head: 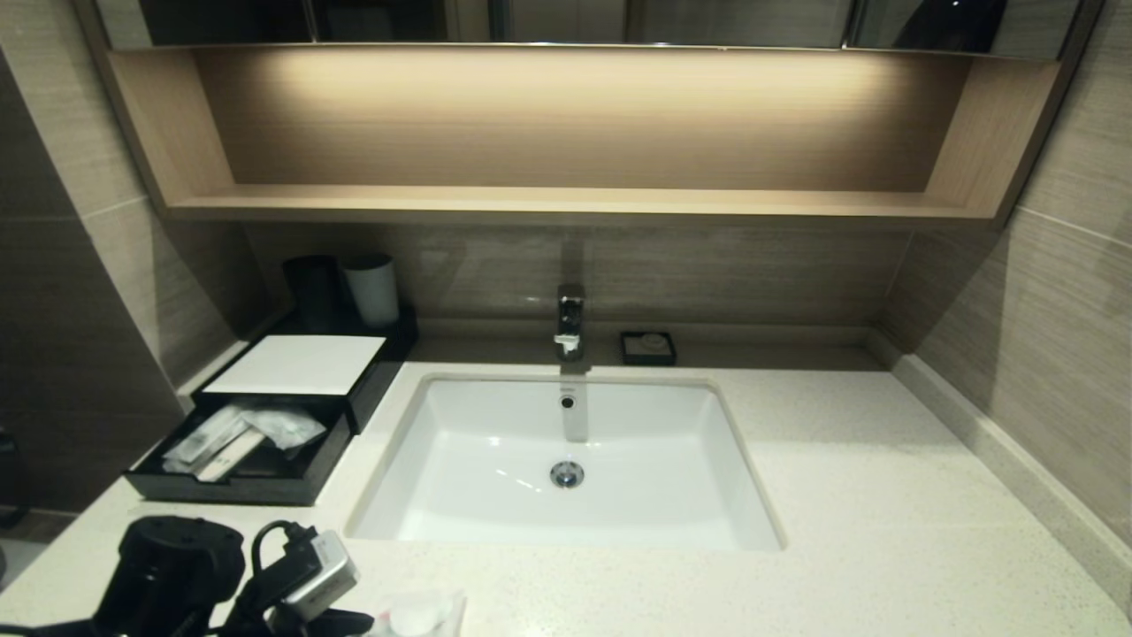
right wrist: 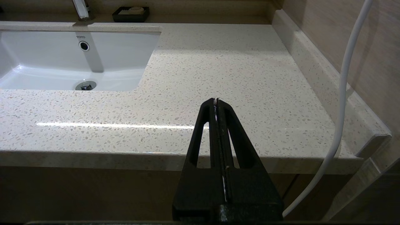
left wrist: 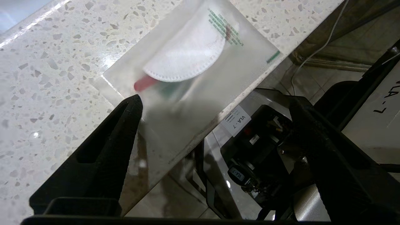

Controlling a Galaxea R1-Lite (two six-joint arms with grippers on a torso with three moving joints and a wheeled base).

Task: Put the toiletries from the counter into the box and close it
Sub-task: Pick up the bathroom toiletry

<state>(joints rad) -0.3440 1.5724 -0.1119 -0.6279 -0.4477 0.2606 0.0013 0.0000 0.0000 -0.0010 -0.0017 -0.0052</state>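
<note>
1. At the counter's (left wrist: 47,78) front edge, in front of the sink's left end, lies the last loose packet (left wrist: 193,72): clear wrap with a white round disc inside, one corner sticking out past the lip.
2. Three other packets (head: 243,433) already lie in the pulled-out drawer of the box (head: 256,482), which stands at the counter's far left with its white top panel behind the drawer.
3. Step in hand, as I judge it: gripping this last packet. The overhanging corner is the easy purchase, since one finger can pass under the wrap there while the other comes down on top. Pinching flat film against stone elsewhere would likely slip or only push it along.
4. Close on the wrap near the disc, not on the thin far margin, so the packet does not fold or swing when lifted.
5. Left gripper (left wrist: 215,112): jaws spread wide, holding nothing. One finger (left wrist: 125,125) sits at the packet's near edge over the counter; whether it touches the wrap I cannot tell. The other hangs out past the counter edge.
6. Right gripper (right wrist: 216,103): jaws pressed together, empty, parked off the counter's front on the right.
</note>
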